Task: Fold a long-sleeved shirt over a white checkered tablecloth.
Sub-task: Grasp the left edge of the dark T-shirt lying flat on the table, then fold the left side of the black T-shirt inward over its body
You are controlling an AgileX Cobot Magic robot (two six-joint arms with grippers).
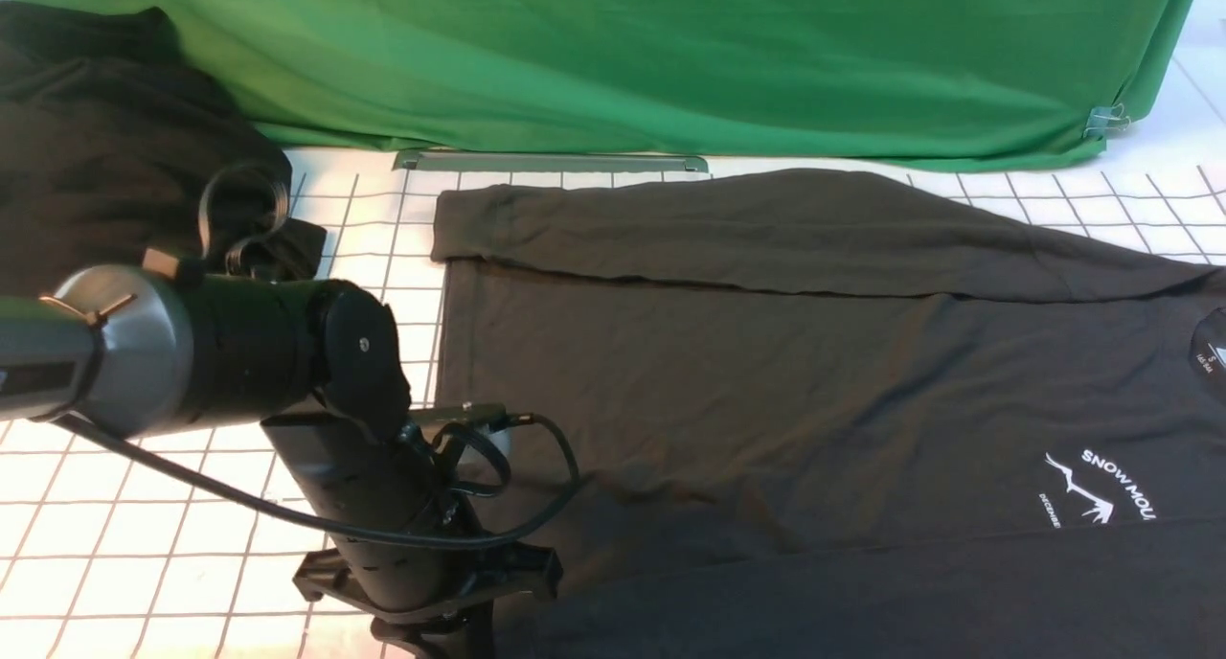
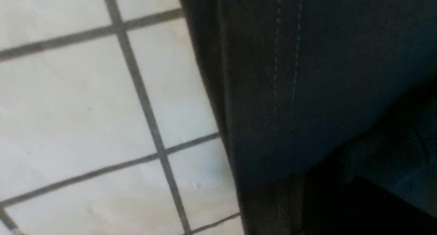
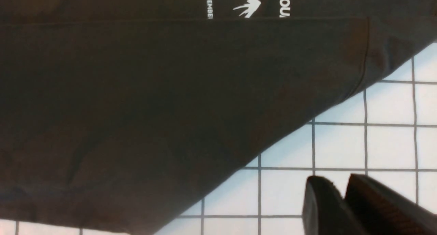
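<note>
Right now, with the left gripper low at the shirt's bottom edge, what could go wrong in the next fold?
1. The shirt lies flat on the tablecloth, so the left gripper may pinch both together.
2. The loose cable hangs over the shirt and might drag it.
3. The sleeve folded along the far side could slide open when the edge is lifted.

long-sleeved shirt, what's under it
The white checkered tablecloth lies under the long-sleeved shirt; its grid shows past the shirt's edges. Anything else beneath the dark fabric is covered and cannot be seen.
</note>
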